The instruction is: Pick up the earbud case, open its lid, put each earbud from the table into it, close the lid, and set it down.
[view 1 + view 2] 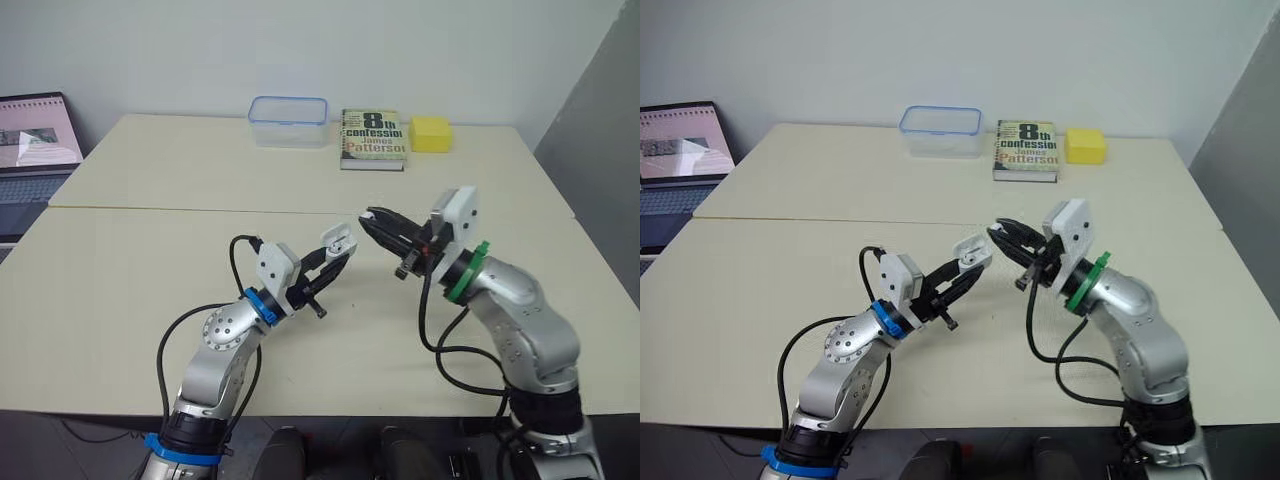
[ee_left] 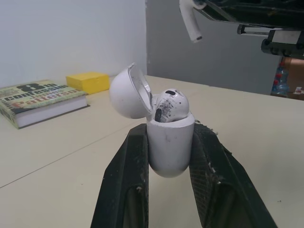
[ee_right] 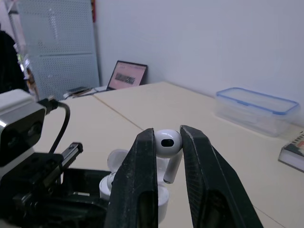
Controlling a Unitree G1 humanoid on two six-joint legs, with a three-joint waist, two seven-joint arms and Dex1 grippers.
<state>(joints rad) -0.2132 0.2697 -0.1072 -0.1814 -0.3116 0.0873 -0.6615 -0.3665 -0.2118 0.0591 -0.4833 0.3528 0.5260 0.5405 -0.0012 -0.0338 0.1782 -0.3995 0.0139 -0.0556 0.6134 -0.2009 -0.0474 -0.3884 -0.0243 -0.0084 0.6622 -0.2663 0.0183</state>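
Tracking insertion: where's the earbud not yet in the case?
Head views: earbud pinched in the right gripper above mid-table, just right of the left gripper's open earbud case.

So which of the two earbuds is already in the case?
The earbud seated in the open case, which the left hand grips; the other earbud is pinched in the right hand.

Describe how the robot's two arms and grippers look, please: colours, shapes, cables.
Both arms are rounded silver metal with looping black cables and a white camera block at the wrist. The left arm has blue rings, the right arm a green one. The left gripper and right gripper each have two black fingers.
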